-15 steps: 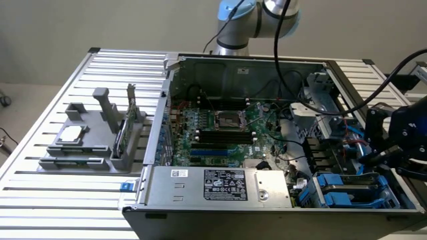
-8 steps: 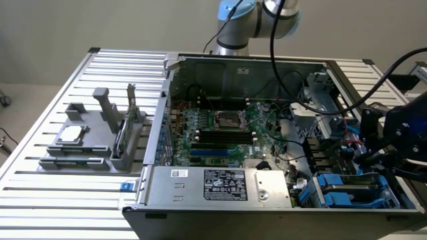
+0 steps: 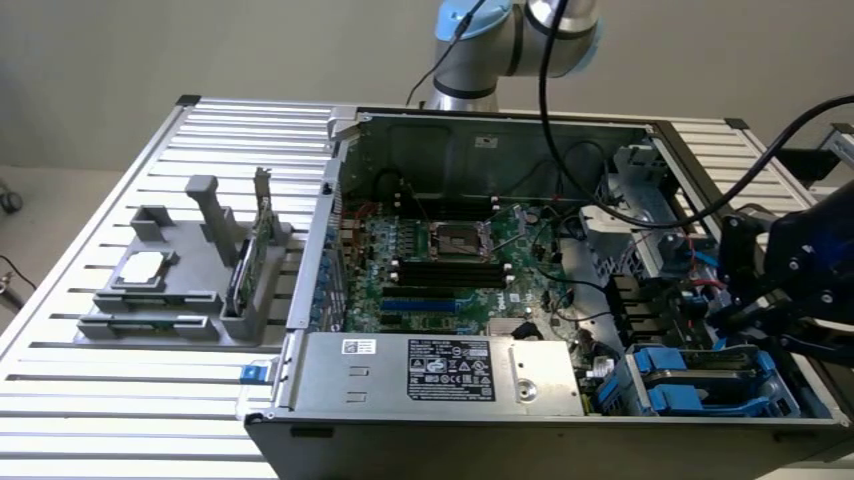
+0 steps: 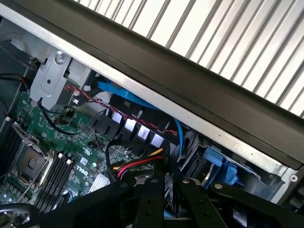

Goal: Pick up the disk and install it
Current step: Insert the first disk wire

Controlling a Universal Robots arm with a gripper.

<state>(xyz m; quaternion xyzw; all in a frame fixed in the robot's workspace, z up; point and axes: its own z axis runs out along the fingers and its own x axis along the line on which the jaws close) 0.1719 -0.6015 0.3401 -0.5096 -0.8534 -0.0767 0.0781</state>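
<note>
The claw [image 3: 771,308] hangs at the exterior view's right, over the near right corner of the open computer case [image 3: 534,125]. In the wrist view you see its two black fingers [image 4: 151,192] drawn close on a thin grey slab held edge-on, with blue at its lower end. The view there is cramped, but this seems to be the disk [image 4: 169,189], pinched between the fingers.

The disk sits above the drive bay, where blue carriers [image 3: 694,385] lie side by side in the case's near right corner. One of these carriers [image 4: 219,164] shows just beyond the fingertips in the wrist view. A red, yellow and black cable bundle [image 4: 137,164] runs beside the fingers.

To the exterior view's left of the bay you find the green motherboard [image 3: 454,260], and nearer, the silver power supply [image 3: 441,370] with its label.

The case stands on a slatted metal table [image 3: 80,400]. Well apart, at the exterior view's left, a grey fixture [image 3: 174,300] holds a square silver chip [image 3: 144,268] and an upright green circuit card [image 3: 247,265].
</note>
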